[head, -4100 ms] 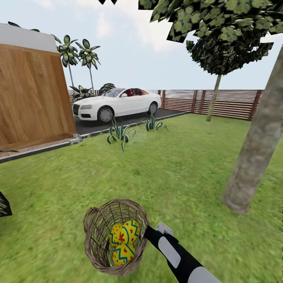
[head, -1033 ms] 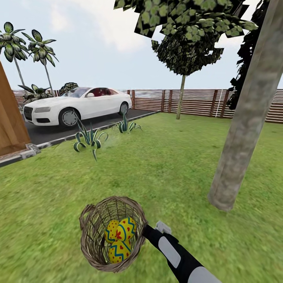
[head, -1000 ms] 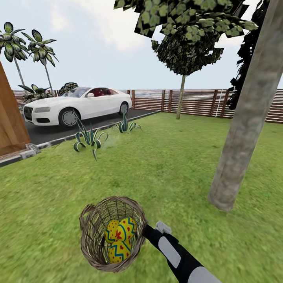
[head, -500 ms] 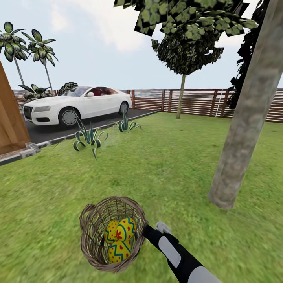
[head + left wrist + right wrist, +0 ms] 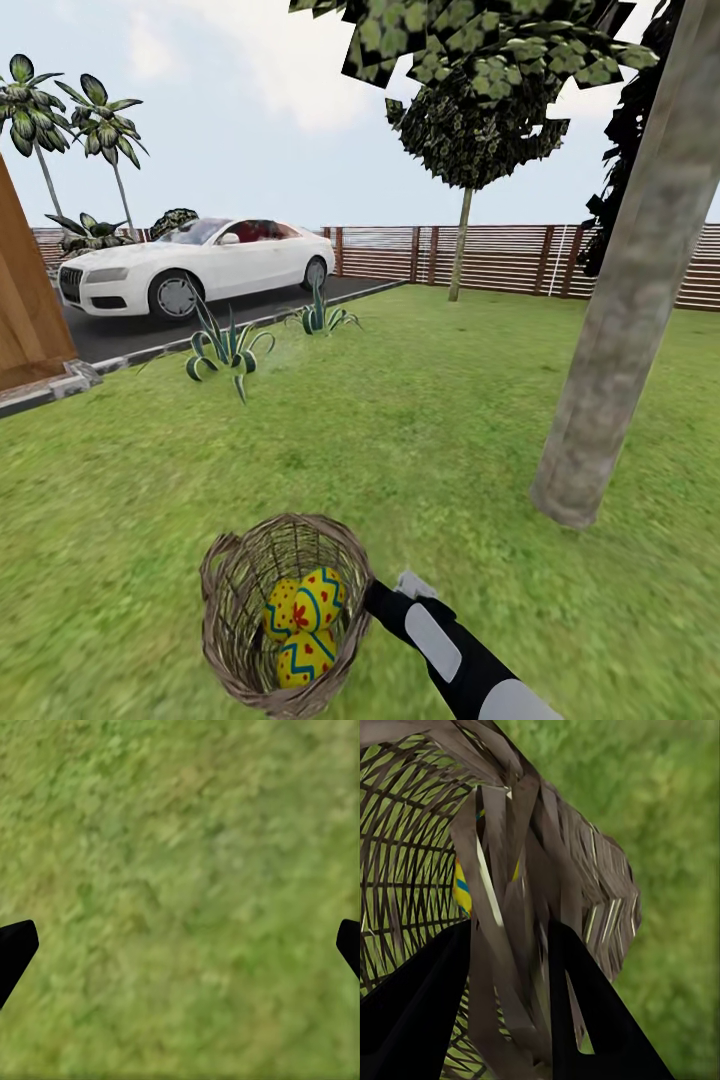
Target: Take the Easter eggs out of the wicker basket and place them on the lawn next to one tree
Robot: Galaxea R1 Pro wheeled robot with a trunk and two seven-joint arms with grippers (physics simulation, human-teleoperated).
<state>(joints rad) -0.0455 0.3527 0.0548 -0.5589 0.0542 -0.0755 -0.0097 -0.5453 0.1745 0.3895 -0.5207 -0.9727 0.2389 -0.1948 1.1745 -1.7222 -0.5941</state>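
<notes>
While right jaws pinch its rim, wicker basket (image 5: 285, 610) sits lower than before, left jaws spread.

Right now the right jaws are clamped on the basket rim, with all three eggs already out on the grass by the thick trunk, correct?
Not quite. The right gripper does clamp the wicker basket by its rim, but the head view shows the Easter eggs still inside it. None lies on the lawn by the tree.
</notes>
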